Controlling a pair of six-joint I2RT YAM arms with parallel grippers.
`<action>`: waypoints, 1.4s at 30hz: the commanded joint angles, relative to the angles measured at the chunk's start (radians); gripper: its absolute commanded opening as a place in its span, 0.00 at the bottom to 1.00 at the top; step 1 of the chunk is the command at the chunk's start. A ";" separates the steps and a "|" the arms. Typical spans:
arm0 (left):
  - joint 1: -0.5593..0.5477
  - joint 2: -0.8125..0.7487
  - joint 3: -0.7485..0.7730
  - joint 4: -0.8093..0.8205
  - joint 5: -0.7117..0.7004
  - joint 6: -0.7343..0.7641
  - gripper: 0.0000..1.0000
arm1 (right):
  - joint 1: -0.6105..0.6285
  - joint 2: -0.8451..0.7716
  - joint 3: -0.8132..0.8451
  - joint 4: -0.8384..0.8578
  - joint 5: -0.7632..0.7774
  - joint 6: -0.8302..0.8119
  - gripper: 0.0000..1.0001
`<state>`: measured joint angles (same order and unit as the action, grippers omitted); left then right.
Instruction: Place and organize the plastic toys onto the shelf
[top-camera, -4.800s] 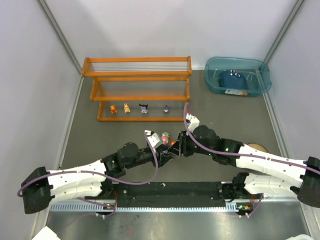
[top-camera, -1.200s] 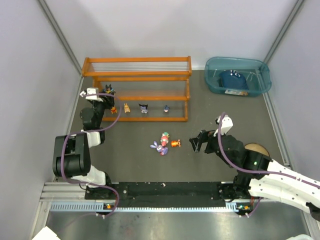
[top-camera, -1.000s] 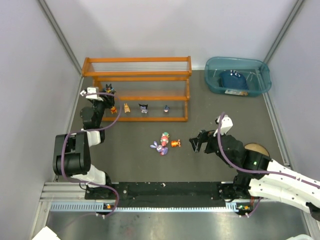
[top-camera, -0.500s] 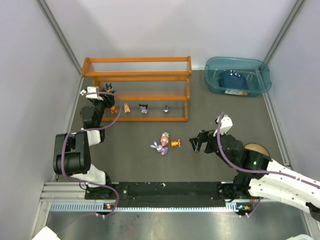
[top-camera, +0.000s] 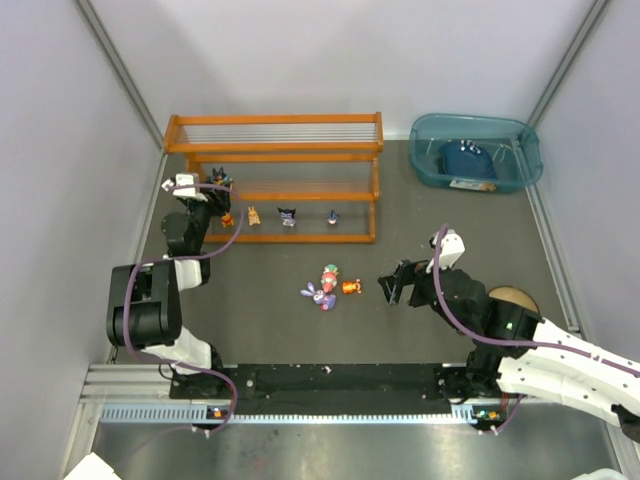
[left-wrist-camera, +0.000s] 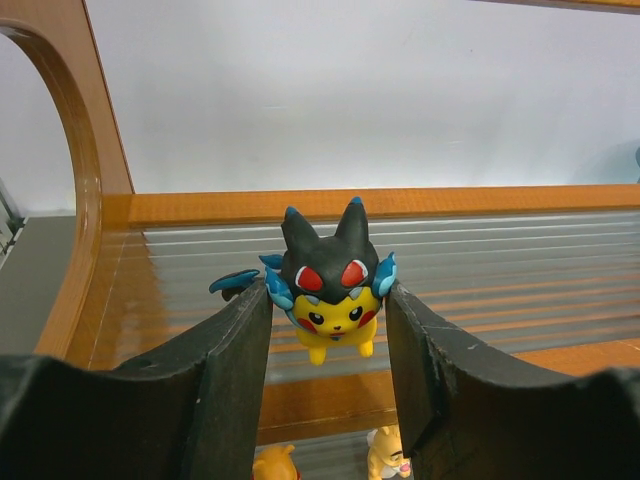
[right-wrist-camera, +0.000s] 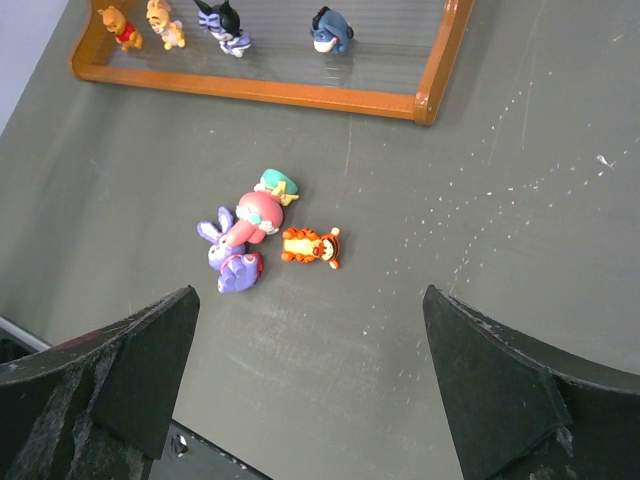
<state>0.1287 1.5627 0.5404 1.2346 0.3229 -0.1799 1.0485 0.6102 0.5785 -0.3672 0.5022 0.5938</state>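
Observation:
My left gripper is shut on a black-and-yellow toy and holds it upright just above the wire rods at the left end of the shelf's middle tier. Several toys stand in a row on the bottom tier. On the floor in front lie a purple bunny, a pink toy and an orange tiger. My right gripper hangs open to the right of that pile, holding nothing.
A translucent teal bin with a dark blue object stands at the back right. A round tan disc lies behind the right arm. Grey walls close in both sides.
Some seconds back both grippers were at the floor pile; now the left one holds the black-and-yellow toy at the shelf and the right has drawn back. Over the last second nothing visibly moves.

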 joint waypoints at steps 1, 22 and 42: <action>-0.001 0.005 0.015 0.062 0.019 0.016 0.53 | -0.012 -0.006 0.038 0.031 -0.005 -0.008 0.95; -0.004 -0.009 0.006 0.062 0.027 0.002 0.70 | -0.013 -0.009 0.030 0.031 -0.013 -0.003 0.96; -0.014 -0.118 -0.059 0.075 0.044 -0.062 0.86 | -0.011 -0.026 0.027 0.031 -0.022 -0.009 0.97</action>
<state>0.1192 1.5307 0.5125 1.2354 0.3511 -0.2024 1.0481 0.6018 0.5785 -0.3672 0.4931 0.5938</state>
